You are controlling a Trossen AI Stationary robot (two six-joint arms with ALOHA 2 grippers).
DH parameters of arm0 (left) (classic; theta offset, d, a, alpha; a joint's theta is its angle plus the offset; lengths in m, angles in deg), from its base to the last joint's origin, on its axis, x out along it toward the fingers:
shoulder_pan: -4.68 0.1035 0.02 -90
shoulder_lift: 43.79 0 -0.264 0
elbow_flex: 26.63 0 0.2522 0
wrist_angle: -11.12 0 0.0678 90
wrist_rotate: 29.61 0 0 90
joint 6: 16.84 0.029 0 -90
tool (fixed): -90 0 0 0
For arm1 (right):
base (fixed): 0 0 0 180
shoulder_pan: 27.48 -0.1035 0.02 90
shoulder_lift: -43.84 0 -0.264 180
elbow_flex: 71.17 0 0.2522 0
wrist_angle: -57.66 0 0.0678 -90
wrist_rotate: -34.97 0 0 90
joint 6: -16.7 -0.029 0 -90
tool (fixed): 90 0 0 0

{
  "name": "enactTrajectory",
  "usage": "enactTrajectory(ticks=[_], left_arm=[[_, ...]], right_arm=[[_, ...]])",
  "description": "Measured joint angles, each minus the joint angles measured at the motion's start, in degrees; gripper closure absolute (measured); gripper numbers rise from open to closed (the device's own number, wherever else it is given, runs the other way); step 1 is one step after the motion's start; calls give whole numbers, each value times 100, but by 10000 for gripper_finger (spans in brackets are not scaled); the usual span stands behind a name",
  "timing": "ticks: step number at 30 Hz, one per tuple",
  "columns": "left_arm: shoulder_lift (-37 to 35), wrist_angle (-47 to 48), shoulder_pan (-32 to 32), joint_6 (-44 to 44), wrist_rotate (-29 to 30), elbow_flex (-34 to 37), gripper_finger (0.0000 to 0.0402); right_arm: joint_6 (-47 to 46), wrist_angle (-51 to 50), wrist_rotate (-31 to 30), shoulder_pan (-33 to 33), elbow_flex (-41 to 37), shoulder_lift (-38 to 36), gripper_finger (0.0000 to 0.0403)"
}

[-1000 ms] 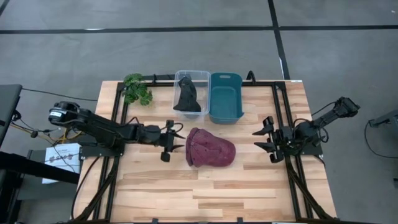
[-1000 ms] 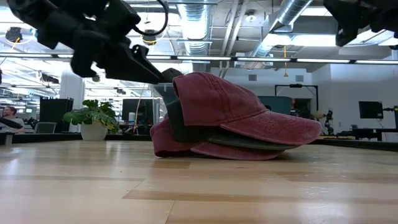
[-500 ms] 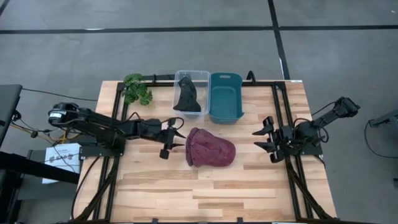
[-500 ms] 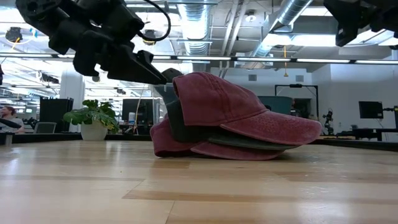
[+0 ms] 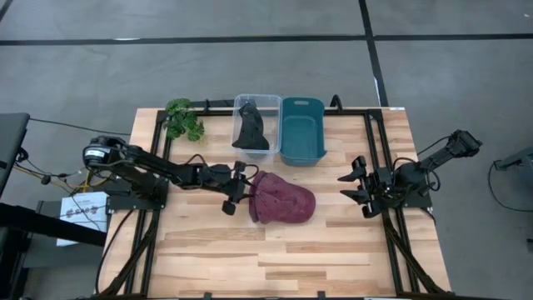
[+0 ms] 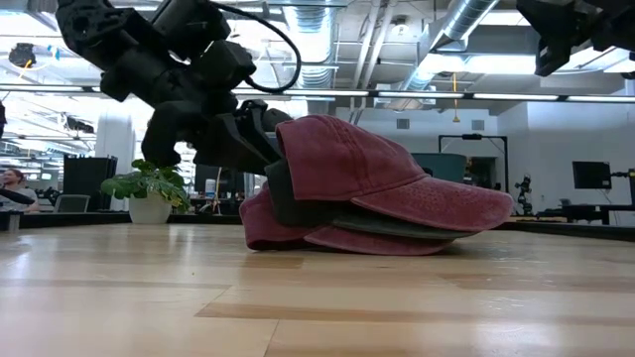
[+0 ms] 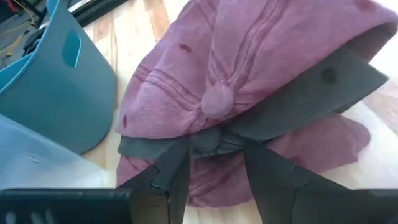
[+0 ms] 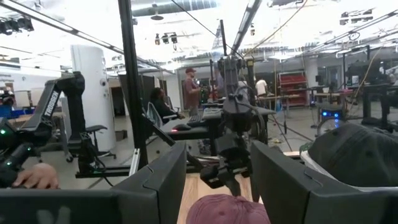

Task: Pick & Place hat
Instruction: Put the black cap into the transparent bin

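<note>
Step in hand: approach/reach for grasp. L gripper [image 5: 234,193] sits right at the left edge of the hat stack [image 5: 281,198], mid-table, just in front of the two bins. Wrist view shows its fingers [image 7: 171,177] spread, either side of the dark hat [image 7: 298,99] sandwiched between maroon caps; the top maroon cap [image 7: 261,56] has its crown button just ahead of the fingers. Not pinching anything yet, by my read. Low view: stack is three layers w/ brims pointing away from the L arm, lying flat on the wood.

Next move, my judgement: push in a bit more so one finger goes under a crown edge, close on a single hat, then lift w/o dragging the rest. Risk: fabric layers cling, 2 hats come up together.

R gripper [image 5: 360,187] waits at table's right side, fingers apart, well clear of the stack.

Bins: clear bin [image 5: 241,104] already holds a dark hat-like item; teal bin [image 5: 302,129] beside it looks empty. Likely drop spots.

Surface: light wood-plank table [image 5: 291,258], black rail frame along both sides. Small potted plant [image 5: 183,118] at back-left corner. Room beyond: open lab, exposed ducts, monitors; people seated and standing far back in R wrist view.
</note>
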Motion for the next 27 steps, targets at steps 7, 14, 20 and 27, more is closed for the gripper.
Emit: enactTrajectory(ticks=[7,14,20,27], left_arm=[[-2,171,-213,-143,-35,0,254],[-2,169,-210,-144,-28,0,254],[-2,169,-207,-144,-28,0,254],[-2,169,-207,-44,-26,0,254]], right_arm=[[284,103,0,0,0,-2,232],[288,154,0,0,0,-2,234],[293,151,0,0,0,-2,235],[293,151,0,0,0,-2,236]])
